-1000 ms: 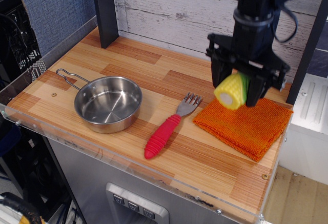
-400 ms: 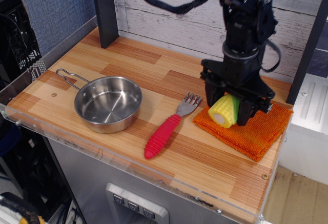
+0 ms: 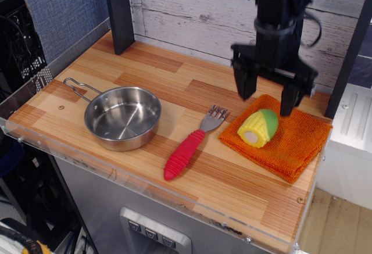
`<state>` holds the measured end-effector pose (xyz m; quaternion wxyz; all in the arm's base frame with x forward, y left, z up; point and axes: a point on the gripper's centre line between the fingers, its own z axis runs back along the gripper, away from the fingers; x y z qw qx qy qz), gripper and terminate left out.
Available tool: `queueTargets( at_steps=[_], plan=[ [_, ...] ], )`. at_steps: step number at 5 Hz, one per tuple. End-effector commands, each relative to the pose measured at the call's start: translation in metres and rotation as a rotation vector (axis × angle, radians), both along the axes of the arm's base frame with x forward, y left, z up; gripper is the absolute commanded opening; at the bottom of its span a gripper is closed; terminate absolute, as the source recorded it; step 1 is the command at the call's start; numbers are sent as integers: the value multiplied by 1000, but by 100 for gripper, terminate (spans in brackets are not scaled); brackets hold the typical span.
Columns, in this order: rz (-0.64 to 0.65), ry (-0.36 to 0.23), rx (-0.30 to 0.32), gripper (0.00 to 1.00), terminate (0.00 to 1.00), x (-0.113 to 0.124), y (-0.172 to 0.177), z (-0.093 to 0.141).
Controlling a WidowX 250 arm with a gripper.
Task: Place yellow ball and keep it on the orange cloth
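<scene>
Yellow ball [image 3: 258, 128], a toy corn cob, lies on its side on the orange cloth [image 3: 290, 143] near the bench's right edge, pale flat face toward the front. Above it hangs the black gripper [image 3: 271, 96], jaws spread wide and empty. A red-handled fork [image 3: 190, 146] and steel pan [image 3: 122, 117] sit to the left.

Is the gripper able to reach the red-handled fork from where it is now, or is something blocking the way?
Probably yes. The gripper hangs open above the orange cloth, holding nothing. The fork lies uncovered on the wood just left of the cloth, with nothing standing between them; the yellow ball rests low on the cloth.
</scene>
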<state>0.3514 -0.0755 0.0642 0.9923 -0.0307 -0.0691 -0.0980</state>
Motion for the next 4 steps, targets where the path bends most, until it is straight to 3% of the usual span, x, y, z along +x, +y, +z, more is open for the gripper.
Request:
queueTargets(
  at_steps=[1, 2, 3, 4],
  plan=[
    [160, -100, 41, 100, 0, -14, 68, 112],
    [204, -101, 42, 100, 0, -40, 101, 162],
    [177, -77, 43, 100, 0, -56, 118, 172],
    [177, -77, 43, 100, 0, -56, 118, 172]
  ],
)
